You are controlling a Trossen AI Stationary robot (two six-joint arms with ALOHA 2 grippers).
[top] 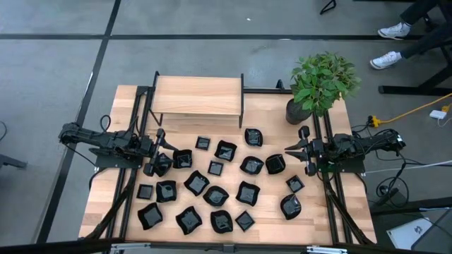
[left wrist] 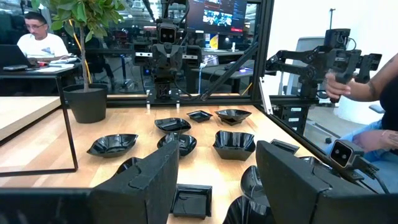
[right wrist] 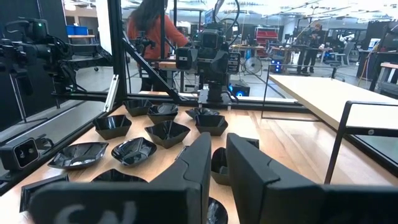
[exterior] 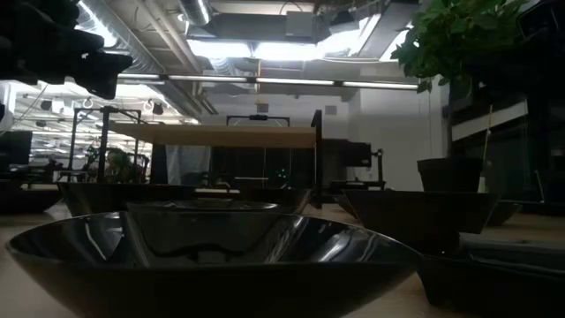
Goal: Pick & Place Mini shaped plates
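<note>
Left end effector (top: 157, 156) at frame left, fingers half open, holding nothing, low over the nearest plates, likely lined up for a first pick. Plates (top: 215, 195) lie scattered across the table's (top: 127, 99) lower centre, none yet on the raised shelf (top: 198, 95) at upper centre. Right end effector (top: 293, 150) at frame right, fingers nearly together, empty, apparently waiting beside the plant (top: 321, 81).

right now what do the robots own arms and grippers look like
Both arms are dark, nearly black, jointed links with black cables running along them. The left gripper ends in two broad, blocky matte-black fingers. The right gripper has the same flat, angular dark fingers. Pale markings show on one of the right gripper's fingers.
</note>
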